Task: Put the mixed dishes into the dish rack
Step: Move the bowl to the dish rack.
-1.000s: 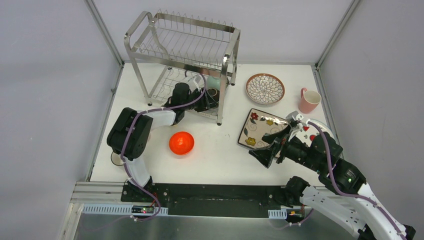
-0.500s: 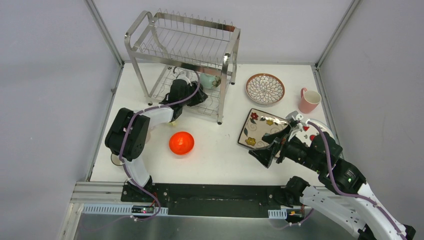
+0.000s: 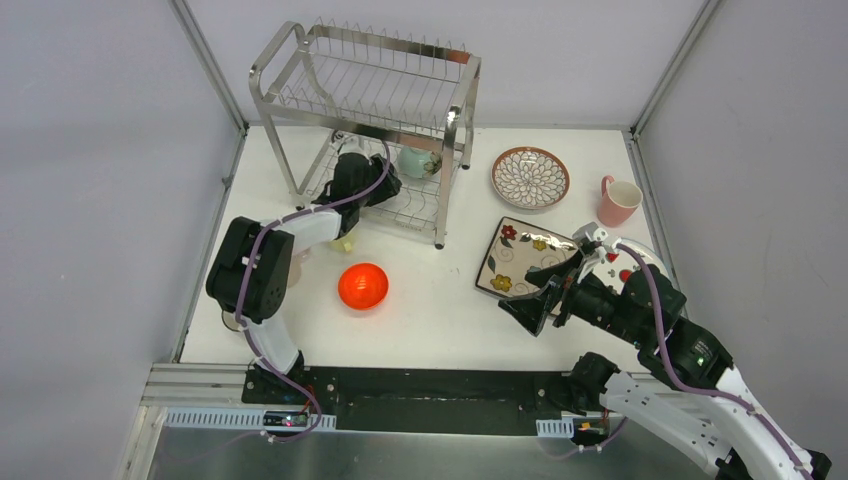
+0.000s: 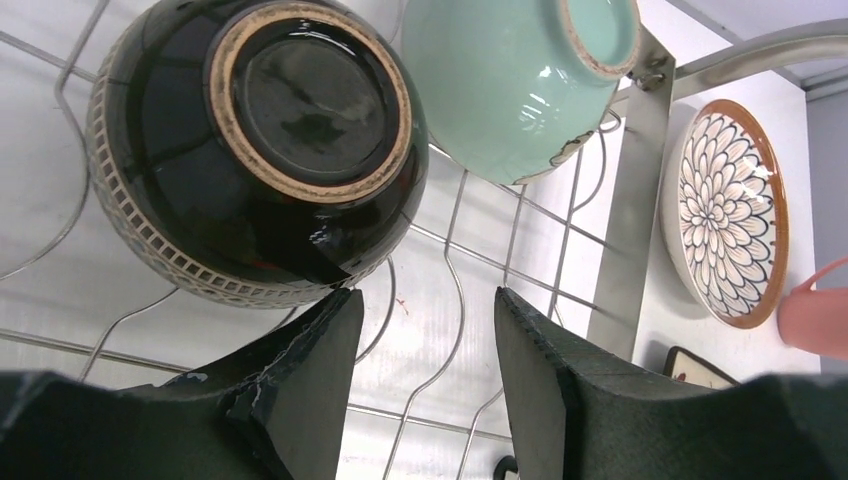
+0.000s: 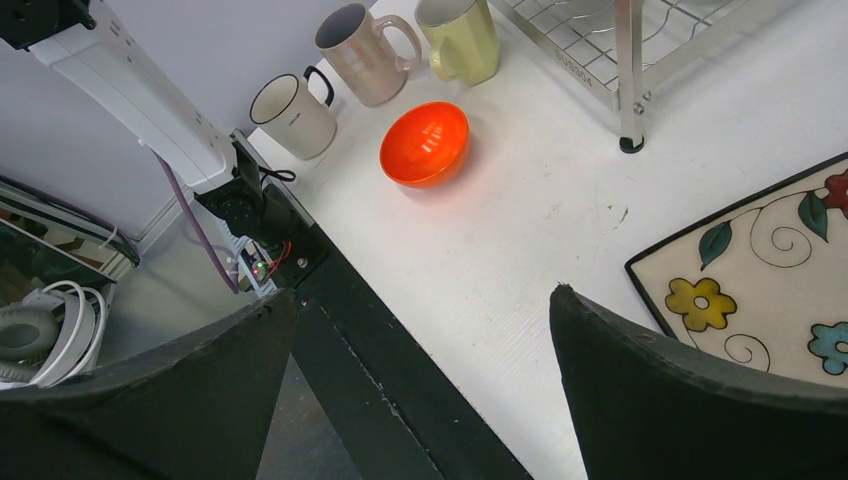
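Observation:
The dish rack (image 3: 370,80) stands at the back left. My left gripper (image 3: 372,186) reaches into its lower tier, open and empty (image 4: 430,310). Just past its fingertips, an upturned dark bowl with a tan foot ring (image 4: 260,130) and a mint bowl (image 4: 510,80) rest on the wire shelf (image 4: 450,250). My right gripper (image 3: 535,300) is open and empty (image 5: 422,292), high over the table beside the square floral plate (image 3: 520,255). The orange bowl (image 3: 362,286) sits mid-table. The petal-pattern plate (image 3: 530,177) and pink mug (image 3: 618,200) are at the back right. The red-marked plate (image 3: 622,262) is mostly hidden by my right arm.
A white mug (image 5: 290,112), a tan-pink mug (image 5: 365,40) and a yellow-green mug (image 5: 460,38) stand on the left by the rack's front corner. A rack post (image 5: 630,70) stands near the floral plate (image 5: 780,270). Grey walls close in the table.
My left gripper has moved left and farther back inside the rack's lower tier, away from the right post. The right arm has not moved.

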Controlling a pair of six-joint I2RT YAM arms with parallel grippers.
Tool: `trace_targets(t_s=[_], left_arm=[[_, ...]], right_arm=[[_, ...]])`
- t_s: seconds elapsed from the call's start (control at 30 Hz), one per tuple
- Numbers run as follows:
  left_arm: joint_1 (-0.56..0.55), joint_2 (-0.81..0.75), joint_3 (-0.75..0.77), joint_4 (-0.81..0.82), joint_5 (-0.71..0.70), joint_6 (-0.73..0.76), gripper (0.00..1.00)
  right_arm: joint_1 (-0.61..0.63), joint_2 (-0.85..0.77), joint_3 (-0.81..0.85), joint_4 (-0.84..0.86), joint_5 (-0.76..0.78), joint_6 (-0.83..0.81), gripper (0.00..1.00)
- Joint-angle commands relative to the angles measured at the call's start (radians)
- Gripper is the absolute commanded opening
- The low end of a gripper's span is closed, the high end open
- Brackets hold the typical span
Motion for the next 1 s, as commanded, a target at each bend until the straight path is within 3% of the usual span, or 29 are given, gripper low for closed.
trace_targets(t_s=[0.0,0.3,0.97], left_arm=[[0.017,-0.069,0.007,-0.004,-0.05,0.011,0.53],[0.04,-0.119,-0.032,0.007,-0.099,-0.01,0.52],[0.071,0.067,0.098,0.053,-0.079,-0.001,0.51]], right_arm=[[-0.002,-0.005,0.005,0.014,0.017,-0.007,1.0],[-0.003,0.0,-0.001,0.023,0.016,-0.009,1.0],[-0.003,0.004,0.01,0.004,0.031,-0.028,1.0]])
